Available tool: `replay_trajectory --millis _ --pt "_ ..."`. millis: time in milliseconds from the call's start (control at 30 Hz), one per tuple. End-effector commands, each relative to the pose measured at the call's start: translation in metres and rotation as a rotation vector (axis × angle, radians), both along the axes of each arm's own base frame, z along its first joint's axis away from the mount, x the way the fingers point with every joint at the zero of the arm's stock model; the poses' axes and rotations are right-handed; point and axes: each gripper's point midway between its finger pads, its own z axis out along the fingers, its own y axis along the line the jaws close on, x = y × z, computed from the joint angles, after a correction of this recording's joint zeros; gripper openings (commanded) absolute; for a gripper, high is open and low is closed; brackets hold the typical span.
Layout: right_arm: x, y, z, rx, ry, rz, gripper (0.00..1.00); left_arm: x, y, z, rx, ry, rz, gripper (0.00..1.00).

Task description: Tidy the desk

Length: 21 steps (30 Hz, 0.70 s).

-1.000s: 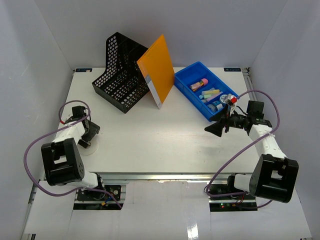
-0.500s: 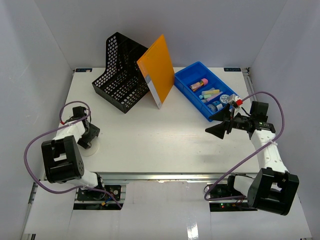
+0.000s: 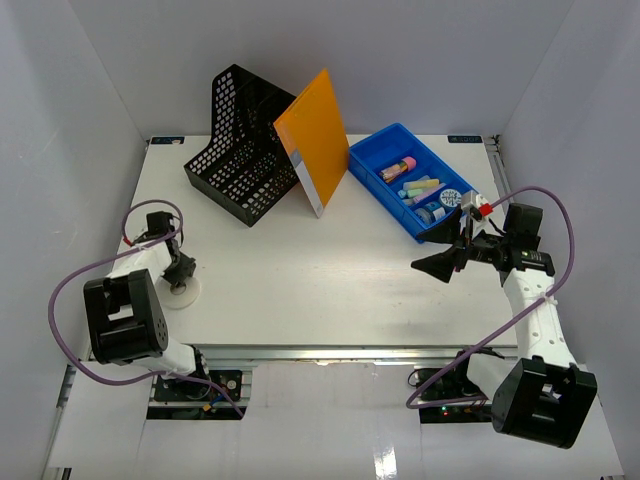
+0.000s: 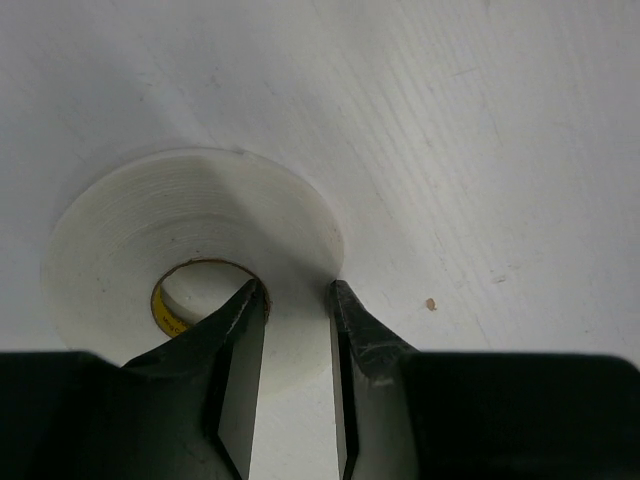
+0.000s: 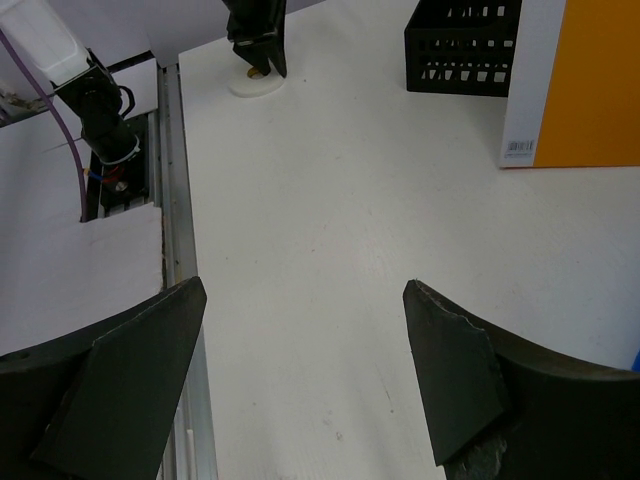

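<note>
Desk (image 3: pixel 320 290): left gripper (image 4: pixel 295 292) jaws newly tight astride tape roll (image 4: pixel 120 230) wall.

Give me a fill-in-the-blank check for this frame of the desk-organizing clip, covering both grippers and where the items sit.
1. The left gripper pinches the wall of a white ____ lying flat on the desk.
2. The right gripper hovers ____, with nothing between its fingers.
3. The orange folder leans against the black mesh ____.
4. The coloured markers lie in the ____ tray.
Missing words: tape roll; open; file holder; blue.
</note>
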Motion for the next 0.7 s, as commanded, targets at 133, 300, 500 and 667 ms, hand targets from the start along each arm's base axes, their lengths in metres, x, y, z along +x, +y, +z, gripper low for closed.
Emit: replay_trajectory --millis 133,300,500,667 --pt "-0.008 -0.001 -0.003 -0.041 -0.025 -0.019 0.87 0.015 -0.093 0.004 -0.283 -0.068 -0.314 0.08" --pt "-0.007 -0.001 -0.014 -0.075 0.023 -0.013 0.86 0.031 -0.158 0.033 -0.409 -0.155 -0.473 0.07" --pt "0.003 0.012 -0.032 -0.139 0.141 -0.005 0.85 0.042 -0.242 0.069 -0.542 -0.235 -0.632 0.06" --pt "0.010 0.043 -0.040 -0.172 0.228 -0.012 0.87 0.050 -0.296 0.096 -0.632 -0.297 -0.704 0.05"
